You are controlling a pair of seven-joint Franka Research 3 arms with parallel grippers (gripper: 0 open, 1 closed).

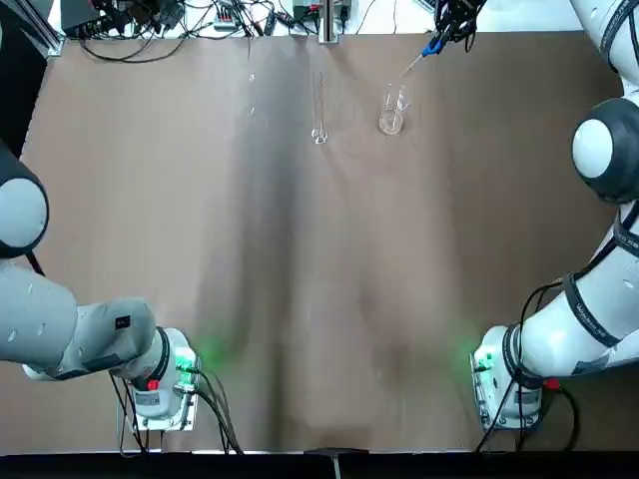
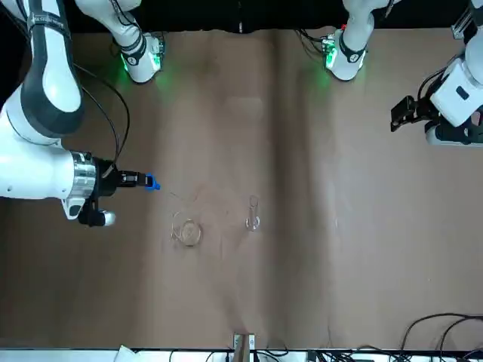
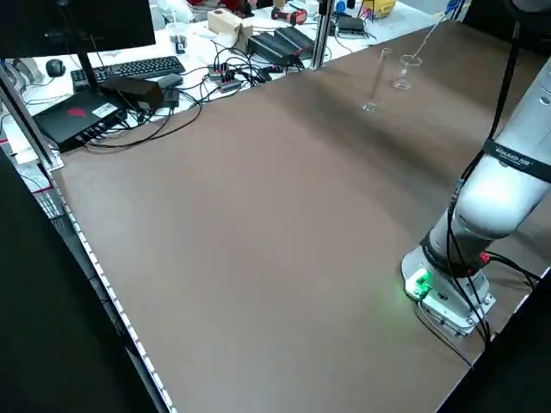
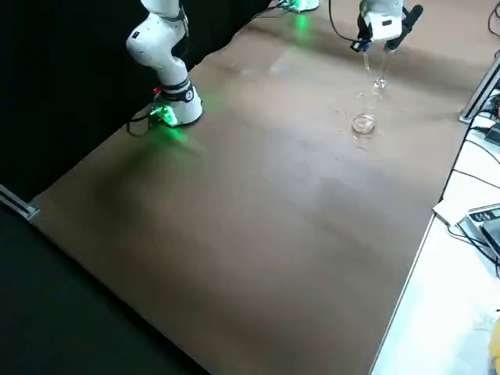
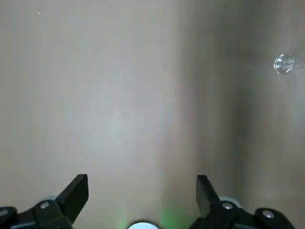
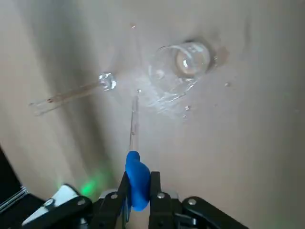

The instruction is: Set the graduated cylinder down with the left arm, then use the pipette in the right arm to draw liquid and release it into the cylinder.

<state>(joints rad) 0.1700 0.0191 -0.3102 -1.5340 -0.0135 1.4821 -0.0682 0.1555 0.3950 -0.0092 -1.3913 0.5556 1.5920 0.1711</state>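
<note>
The graduated cylinder (image 1: 319, 108) stands upright on the far middle of the table, free of both grippers; it also shows in the front view (image 2: 252, 213). To its right stands a short clear beaker (image 1: 391, 112). My right gripper (image 1: 451, 22) hovers beyond and to the right of the beaker, shut on the blue bulb of the pipette (image 6: 137, 177). The clear stem (image 6: 133, 123) slants down toward the beaker (image 6: 181, 66), its tip outside the rim. My left gripper (image 5: 142, 180) is open and empty, pulled back at the left (image 2: 401, 115), far from the cylinder (image 5: 284, 63).
Cables, a keyboard and boxes (image 3: 129, 82) lie beyond the table's far edge. A metal post (image 1: 327, 20) stands at the far middle edge. Both arm bases (image 1: 165, 384) glow green at the near corners. Brown tabletop (image 1: 319, 279) stretches between the bases and the glassware.
</note>
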